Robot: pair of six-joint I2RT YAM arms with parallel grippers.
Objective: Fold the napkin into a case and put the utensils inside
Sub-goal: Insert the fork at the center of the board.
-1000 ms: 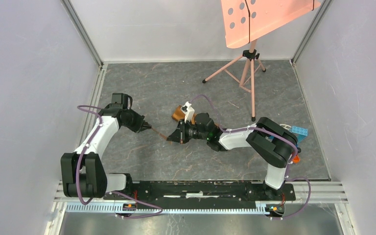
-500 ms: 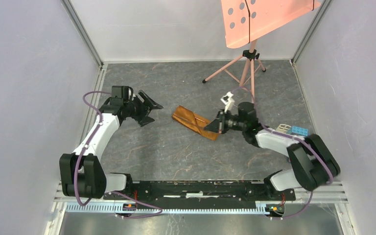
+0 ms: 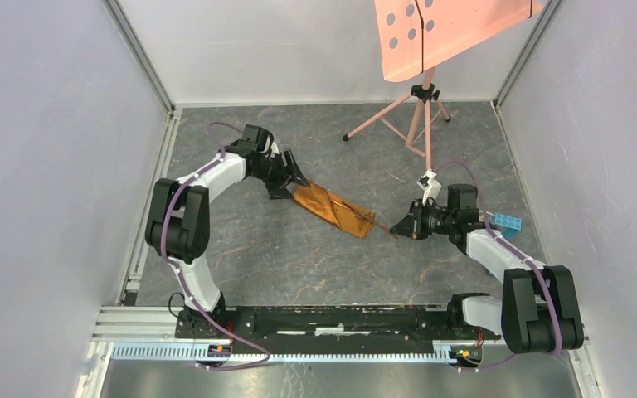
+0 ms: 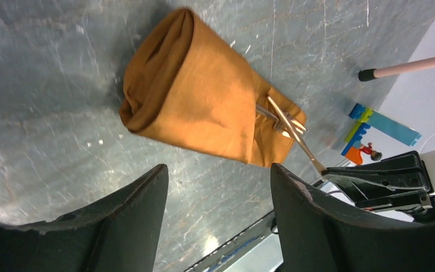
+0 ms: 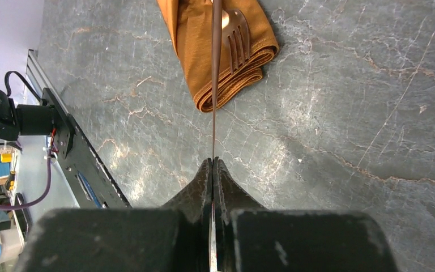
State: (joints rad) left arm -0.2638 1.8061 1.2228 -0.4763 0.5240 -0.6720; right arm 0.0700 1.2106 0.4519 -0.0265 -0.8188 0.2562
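The napkin lies folded as a narrow orange-brown case (image 3: 332, 209) slanting across the middle of the floor. My left gripper (image 3: 286, 178) stands open at its far-left end, nothing between the fingers; in the left wrist view the case (image 4: 204, 107) lies just beyond the left gripper (image 4: 218, 170). My right gripper (image 3: 400, 229) is off the case's right end, shut on a slender copper-brown utensil (image 5: 215, 85) whose far end reaches the case's opening (image 5: 204, 68). A fork (image 5: 238, 34) lies in that opening. Utensil ends (image 4: 283, 122) poke out there.
A salmon perforated panel (image 3: 440, 33) on a tripod (image 3: 415, 116) stands at the back right. Blue, green and red toy blocks (image 3: 506, 222) lie by the right wall behind the right arm. Walls enclose three sides; a metal rail (image 3: 340, 319) runs along the near edge.
My left arm swung from the left side up to the case's far-left end and its jaws opened. My right arm drew back rightward off the case, still shut.
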